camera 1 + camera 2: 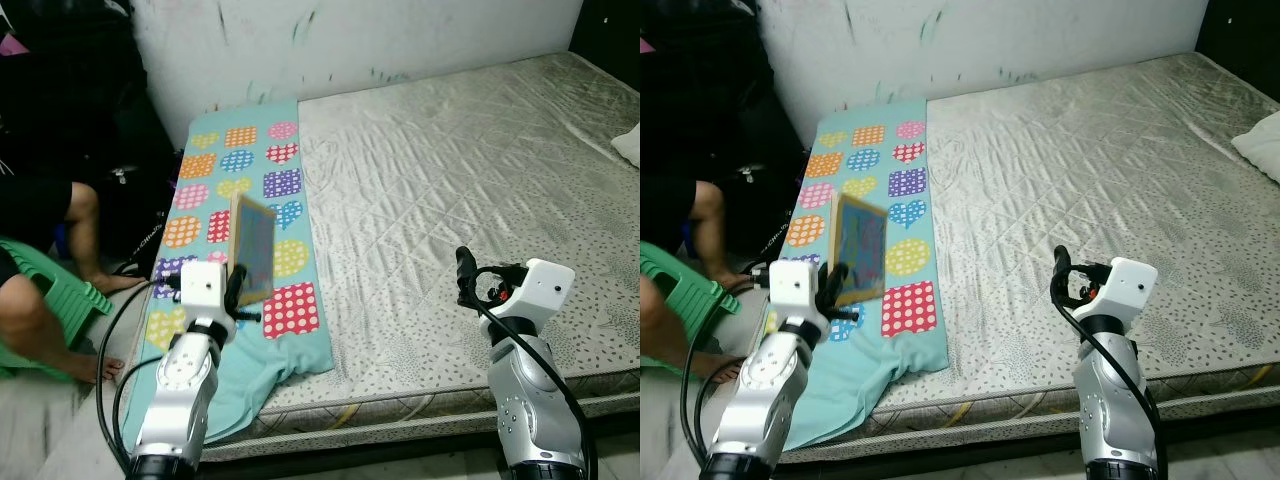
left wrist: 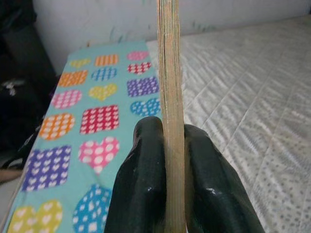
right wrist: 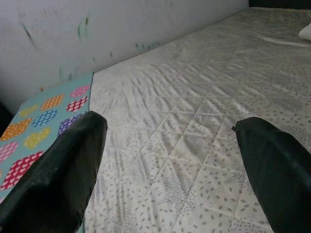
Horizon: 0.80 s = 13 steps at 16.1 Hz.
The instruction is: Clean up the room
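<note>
Pinching a thin, flat book (image 1: 253,248) by its lower edge, the left gripper (image 1: 238,283) holds it upright above the near end of the turquoise blanket (image 1: 240,190), the one printed with dotted hearts and squares. In the left wrist view the two black fingers (image 2: 141,184) press against either face of the book's pale page edge (nothing of the cover shows from there). The blanket lies along the left side of the mattress (image 1: 470,190), its far end against the scuffed white wall (image 1: 350,40) and its near corner hanging over the mattress edge toward the floor.

The right gripper (image 3: 170,160) hovers over the quilted mattress, well to the right of the blanket, fingers spread wide with nothing between them. A white pillow (image 1: 1260,145) lies at the mattress's far right edge, well away from the blanket.

To the left of the blanket, off the mattress, a person's bare legs (image 1: 50,290) rest beside a green plastic stool (image 1: 55,295).
</note>
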{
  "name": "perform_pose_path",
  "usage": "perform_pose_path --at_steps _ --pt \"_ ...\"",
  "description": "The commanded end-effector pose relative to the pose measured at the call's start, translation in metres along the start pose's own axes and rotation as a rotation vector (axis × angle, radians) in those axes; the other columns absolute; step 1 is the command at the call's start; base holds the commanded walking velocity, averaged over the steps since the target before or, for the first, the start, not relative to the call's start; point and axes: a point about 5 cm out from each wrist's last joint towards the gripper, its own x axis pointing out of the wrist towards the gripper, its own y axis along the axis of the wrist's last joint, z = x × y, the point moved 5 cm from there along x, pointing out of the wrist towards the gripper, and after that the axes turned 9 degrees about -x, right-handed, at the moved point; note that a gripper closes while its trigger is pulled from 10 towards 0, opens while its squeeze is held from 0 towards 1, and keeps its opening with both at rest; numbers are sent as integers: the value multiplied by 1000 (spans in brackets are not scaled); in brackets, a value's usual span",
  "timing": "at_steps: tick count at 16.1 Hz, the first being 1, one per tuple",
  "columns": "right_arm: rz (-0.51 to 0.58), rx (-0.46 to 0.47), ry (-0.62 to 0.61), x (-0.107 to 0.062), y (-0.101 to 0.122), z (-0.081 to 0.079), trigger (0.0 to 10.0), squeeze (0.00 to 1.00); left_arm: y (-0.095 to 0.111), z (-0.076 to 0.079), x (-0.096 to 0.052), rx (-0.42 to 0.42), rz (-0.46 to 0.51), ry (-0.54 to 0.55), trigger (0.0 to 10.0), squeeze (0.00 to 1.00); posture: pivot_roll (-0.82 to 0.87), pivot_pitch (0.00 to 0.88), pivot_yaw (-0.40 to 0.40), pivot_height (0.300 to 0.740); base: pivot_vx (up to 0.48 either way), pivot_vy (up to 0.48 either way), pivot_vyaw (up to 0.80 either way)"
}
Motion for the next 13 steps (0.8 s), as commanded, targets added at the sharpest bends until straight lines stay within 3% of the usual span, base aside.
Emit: perform_pose_path --at_steps 1,3,8,10,13 --pt "10 11 -2 -3 4 -2 10000 0 10 -11 -1 10 48 32 10000 0 -238 41 146 740 0 0 0" --pt "18 0 -26 -14 2 2 10000 0 9 -11 2 4 34 24 10000 0 -266 57 184 740 0 0 0" --pt "17 -8 -123 -39 -3 17 10000 0 8 15 21 18 1 -93 10000 0 -352 81 272 740 0 0 0" --pt "16 -10 -123 -38 -3 17 10000 0 9 17 23 15 5 -94 10000 0 -350 80 262 740 0 0 0" --pt "15 -13 -41 -24 1 -1 10000 0 15 3 19 17 40 -41 10000 0 -289 67 207 740 0 0 0"
